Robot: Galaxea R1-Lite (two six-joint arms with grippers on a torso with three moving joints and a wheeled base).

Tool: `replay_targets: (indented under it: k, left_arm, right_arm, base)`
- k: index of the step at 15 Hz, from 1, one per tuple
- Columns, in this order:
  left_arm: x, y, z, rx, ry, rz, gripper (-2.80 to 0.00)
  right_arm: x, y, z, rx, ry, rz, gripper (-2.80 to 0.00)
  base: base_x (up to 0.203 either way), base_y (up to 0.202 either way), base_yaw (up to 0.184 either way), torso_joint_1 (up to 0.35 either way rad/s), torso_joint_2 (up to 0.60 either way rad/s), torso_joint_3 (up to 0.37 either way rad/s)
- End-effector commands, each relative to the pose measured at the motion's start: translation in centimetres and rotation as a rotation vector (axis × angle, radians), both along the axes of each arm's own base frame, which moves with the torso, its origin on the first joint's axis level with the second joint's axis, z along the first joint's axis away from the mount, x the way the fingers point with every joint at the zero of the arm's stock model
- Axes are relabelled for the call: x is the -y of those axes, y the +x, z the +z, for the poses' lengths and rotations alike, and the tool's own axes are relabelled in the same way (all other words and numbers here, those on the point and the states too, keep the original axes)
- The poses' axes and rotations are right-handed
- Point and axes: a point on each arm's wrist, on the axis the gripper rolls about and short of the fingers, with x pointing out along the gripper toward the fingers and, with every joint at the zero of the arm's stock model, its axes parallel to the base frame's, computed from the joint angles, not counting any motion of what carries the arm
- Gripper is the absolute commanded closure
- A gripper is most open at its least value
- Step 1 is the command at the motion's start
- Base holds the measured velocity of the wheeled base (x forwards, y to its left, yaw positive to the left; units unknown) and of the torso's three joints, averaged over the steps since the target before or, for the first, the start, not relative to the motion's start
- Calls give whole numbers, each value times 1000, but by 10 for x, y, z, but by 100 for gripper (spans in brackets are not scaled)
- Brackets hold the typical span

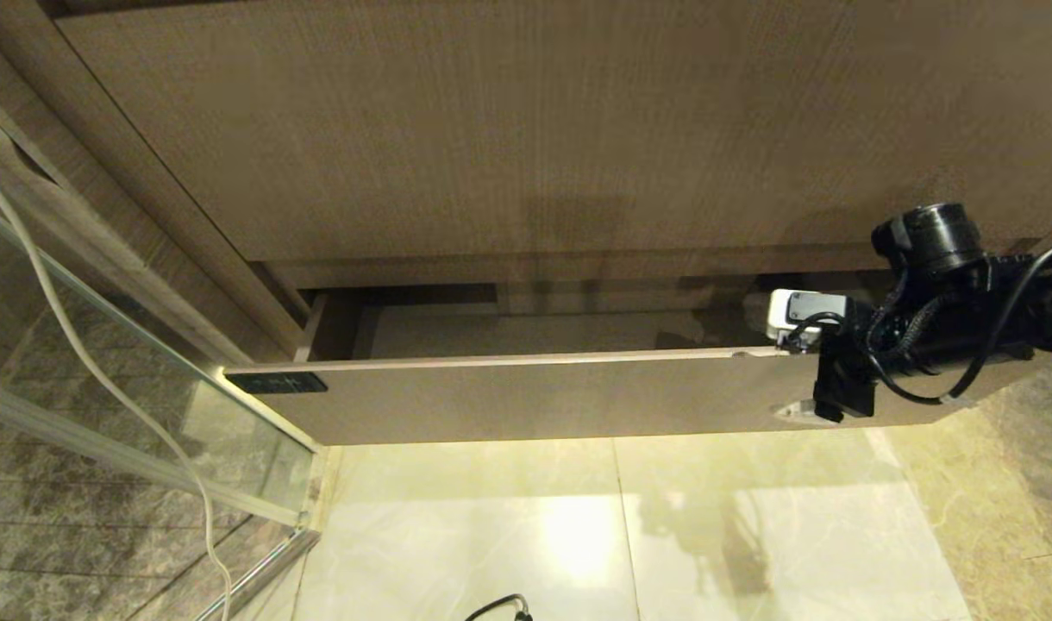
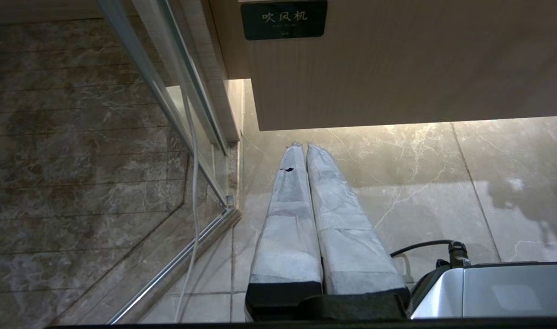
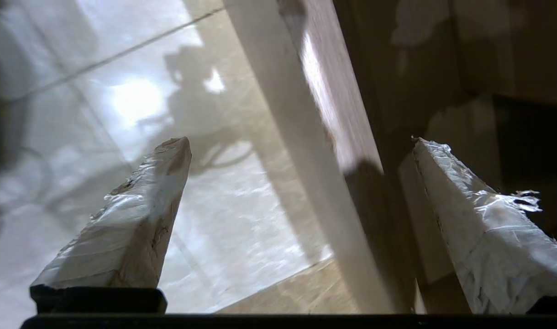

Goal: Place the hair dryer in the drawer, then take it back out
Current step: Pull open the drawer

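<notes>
The drawer (image 1: 535, 398) stands partly pulled out, and a strip of its pale floor (image 1: 526, 332) shows behind the flat front. A dark label (image 1: 276, 382) sits at the front's left end. The hair dryer is out of view. At the drawer's right end my right gripper (image 1: 793, 379) is open, with one finger on each side of the front panel (image 3: 333, 114). In the right wrist view that right gripper (image 3: 299, 141) holds nothing. My left gripper (image 2: 304, 147) is shut and empty, parked low over the floor, just below the drawer front (image 2: 397, 68) and its label (image 2: 284, 18).
A taller wood-grain panel (image 1: 535, 129) rises above the drawer. At the left stands a glass shower door (image 1: 259, 457) in a metal frame, with a white cable (image 1: 86, 362) hanging along it. Glossy marble floor (image 1: 621, 526) lies below. A silver part of the robot (image 2: 497, 292) is beside the left gripper.
</notes>
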Motion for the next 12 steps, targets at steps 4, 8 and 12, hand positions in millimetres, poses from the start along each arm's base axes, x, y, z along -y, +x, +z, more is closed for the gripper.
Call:
replay_targets:
  k: [4, 8, 12]
  left_arm:
    - [0, 0, 0, -2, 0, 0, 0]
    - [0, 0, 0, -1, 0, 0, 0]
    - [0, 0, 0, -1, 0, 0, 0]
  right_arm:
    - [12, -56, 54, 60, 237, -235, -280]
    - [21, -114, 62, -13, 521, -497, -280]
    - [31, -158, 51, 52, 523, -690, 0]
  base:
    - [0, 0, 0, 0, 0, 0]
    - [0, 0, 0, 0, 0, 0]
    - [0, 0, 0, 0, 0, 0]
